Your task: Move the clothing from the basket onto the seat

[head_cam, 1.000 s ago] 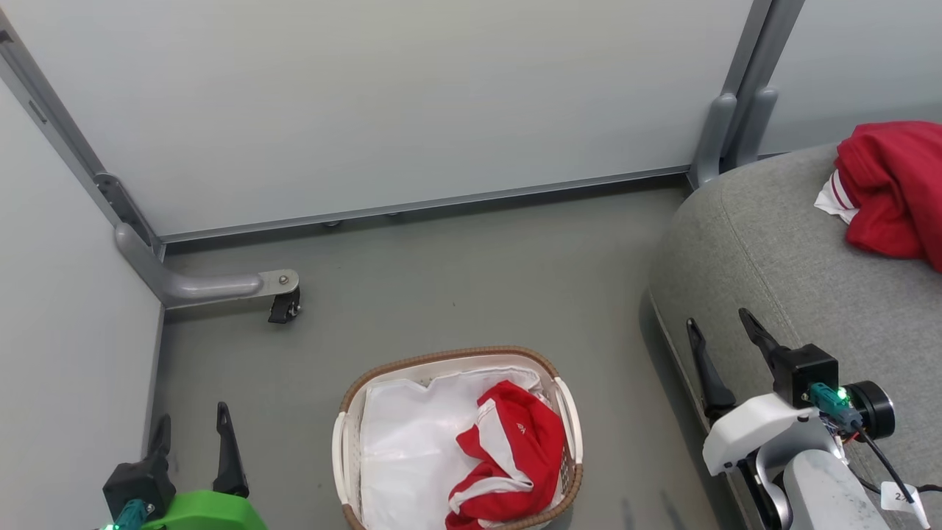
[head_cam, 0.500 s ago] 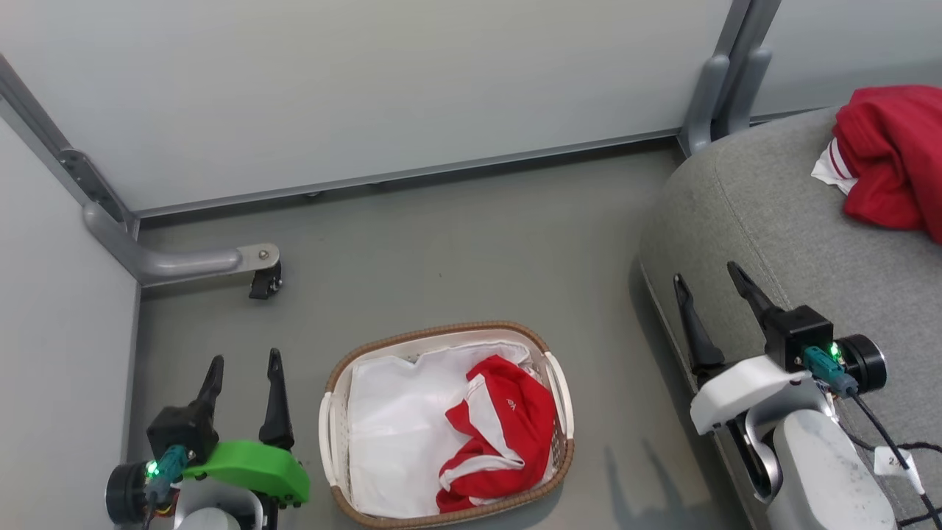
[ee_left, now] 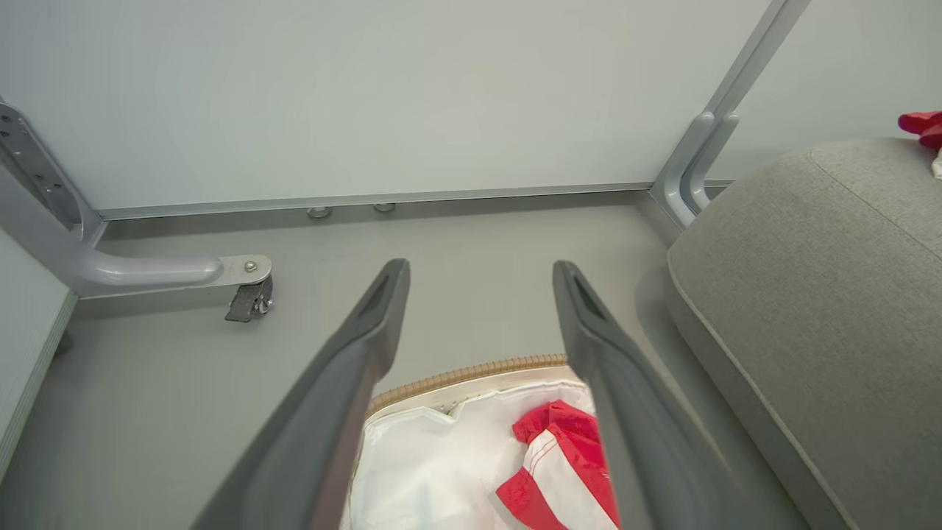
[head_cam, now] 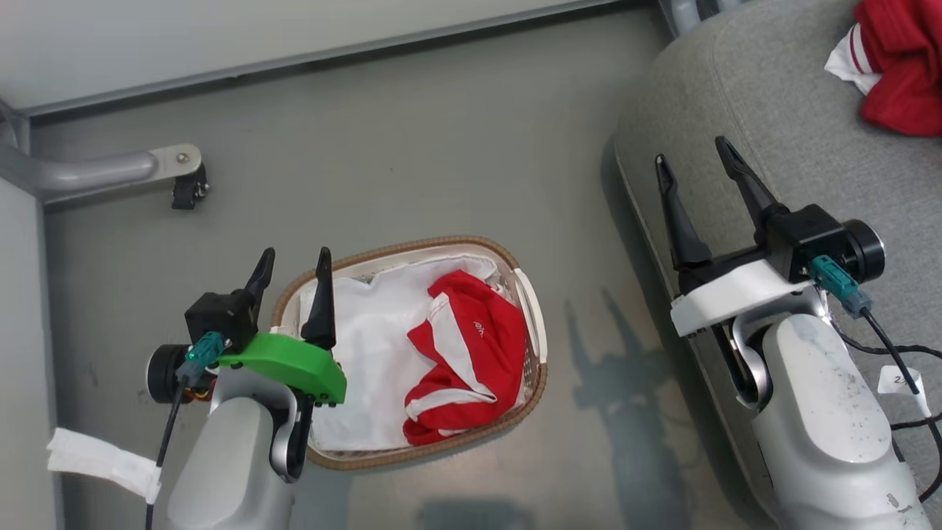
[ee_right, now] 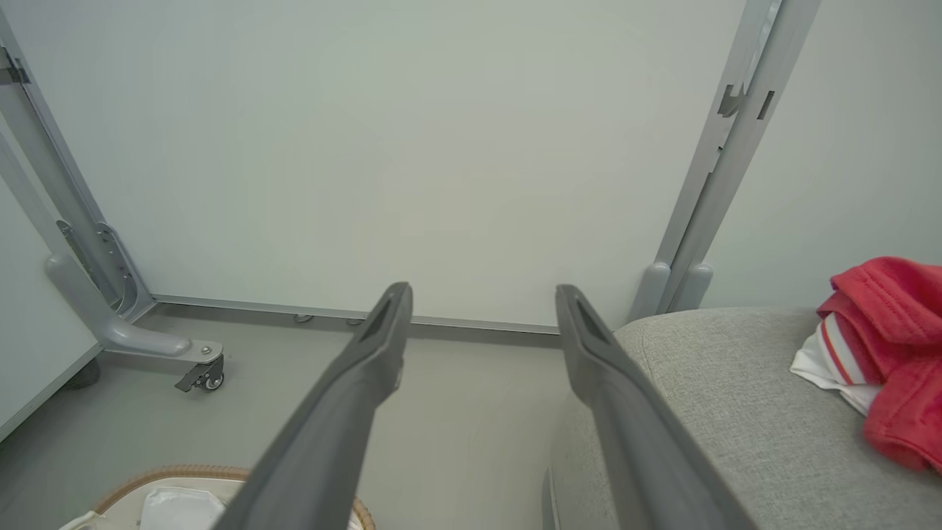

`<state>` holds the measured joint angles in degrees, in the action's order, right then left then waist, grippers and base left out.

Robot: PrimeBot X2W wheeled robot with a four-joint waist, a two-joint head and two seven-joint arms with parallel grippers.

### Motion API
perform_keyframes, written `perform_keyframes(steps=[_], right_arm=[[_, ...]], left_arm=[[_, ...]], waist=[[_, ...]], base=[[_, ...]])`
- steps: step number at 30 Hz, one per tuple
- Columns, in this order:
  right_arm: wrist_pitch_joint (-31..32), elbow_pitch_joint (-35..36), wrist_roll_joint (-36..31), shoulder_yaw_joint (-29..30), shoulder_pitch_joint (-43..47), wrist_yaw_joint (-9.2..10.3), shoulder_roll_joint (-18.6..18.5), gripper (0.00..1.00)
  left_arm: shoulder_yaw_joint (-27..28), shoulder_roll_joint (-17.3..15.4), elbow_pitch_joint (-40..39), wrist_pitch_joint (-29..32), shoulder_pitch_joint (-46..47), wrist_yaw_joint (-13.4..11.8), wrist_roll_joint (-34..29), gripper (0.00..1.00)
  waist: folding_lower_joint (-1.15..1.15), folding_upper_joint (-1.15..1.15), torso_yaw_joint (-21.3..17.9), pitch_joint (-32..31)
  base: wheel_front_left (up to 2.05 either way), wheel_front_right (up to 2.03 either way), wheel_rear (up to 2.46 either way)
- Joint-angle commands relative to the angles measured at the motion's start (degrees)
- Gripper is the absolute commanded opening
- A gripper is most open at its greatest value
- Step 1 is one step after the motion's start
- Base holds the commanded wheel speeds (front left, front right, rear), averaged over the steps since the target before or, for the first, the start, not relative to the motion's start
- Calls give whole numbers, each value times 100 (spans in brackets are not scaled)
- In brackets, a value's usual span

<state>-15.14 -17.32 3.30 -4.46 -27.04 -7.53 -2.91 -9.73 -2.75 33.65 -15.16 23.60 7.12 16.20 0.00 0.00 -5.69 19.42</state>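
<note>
**Head view.**
- Item: oval white plastic laundry basket with brown woven rim (head_cam: 412,246), standing on the grey floor (head_cam: 441,147) just beside my left arm.
- On its white liner sheet (head_cam: 360,346) lies one bright red sportswear garment (head_cam: 471,331) with white stripes, bunched toward the side nearer the seat.
- Item: large grey woven-fabric sofa (head_cam: 795,110) at the right. A second red garment (head_cam: 901,73) lies on its cushion, so I judge that half delivered and one piece left.
- My left gripper (head_cam: 294,258) is spread wide and empty, raised above the basket's left rim. I read it as placed there for the reach down into the basket.
- My right gripper (head_cam: 690,151) is also spread and empty, held over the sofa's rounded edge, well apart from both garments.

**Left wrist view.**
- The two dark fingers stand wide apart with nothing between them.
- They frame the basket's far rim and the liner. The garment's striped fold sits low against the right-hand finger, so the aim looks slightly off the cloth.

**Right wrist view.**
- The fingers are apart and pointed at the pale wall panel (ee_right: 441,147).
- The sofa and the delivered garment are at the right, and a corner of the basket rim is at the lower left.
</note>
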Motion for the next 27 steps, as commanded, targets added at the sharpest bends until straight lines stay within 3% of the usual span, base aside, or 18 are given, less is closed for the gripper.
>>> perform_keyframes(steps=[1, 11, 27], right_arm=[[0, 65, 54, -35, -133, 8, -12, 100], [0, 313, 117, -23, -455, 8, -7, 100], [0, 855, 322, -284, -664, 8, -9, 100]], left_arm=[[-52, -34, 100, 2, 217, 38, 51, 100], [-1123, -75, 1045, 2, 1155, 41, 629, 100], [-2683, -163, 2676, 217, 2201, 42, 1783, 100]], waist=[[0, 0, -411, 731], [0, 0, -767, 1588], [0, 0, -1202, 2356]], base=[[0, 0, 0], [0, 0, 0], [0, 0, 0]])
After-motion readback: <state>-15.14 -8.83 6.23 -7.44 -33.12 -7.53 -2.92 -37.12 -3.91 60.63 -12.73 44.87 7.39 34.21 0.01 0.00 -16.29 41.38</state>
